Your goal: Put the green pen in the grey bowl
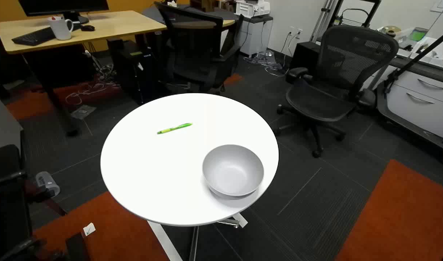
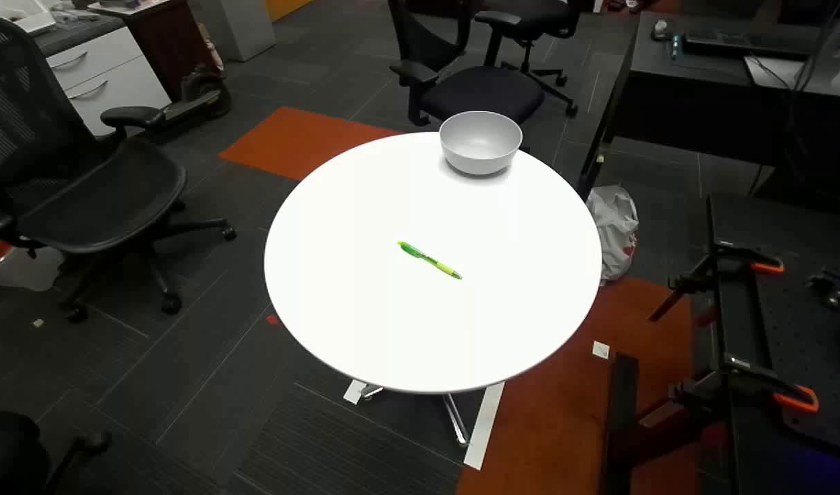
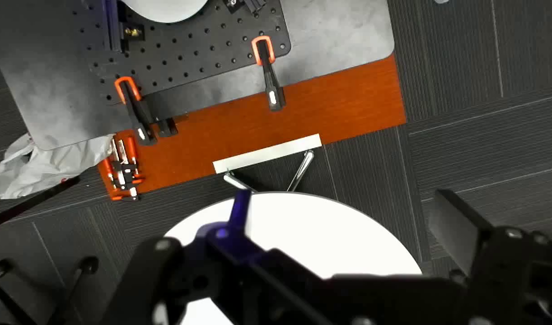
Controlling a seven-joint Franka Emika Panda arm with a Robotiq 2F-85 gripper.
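Pen (image 2: 430, 260), slim, bright green, plastic-looking, lies flat on our round white surface (image 2: 365, 206), well apart from the deep, smooth, light grey bowl (image 2: 480, 143)! We see our dark two-fingered tool (image 3: 343, 198) spread wide, grasping nothing. A crooked pinch could roll the pen away; one knock could send the edge-side bowl overboard. We count one pen, one bowl, one tool, one surface.

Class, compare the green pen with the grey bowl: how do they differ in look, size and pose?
Look: the green pen is bright green and yellowish, while the grey bowl is plain light grey.
Size: the pen is thin and shorter than the bowl is wide.
Pose: the pen lies on its side, whereas the bowl stands upright, open side up.
Shared: both rest on the round white table.
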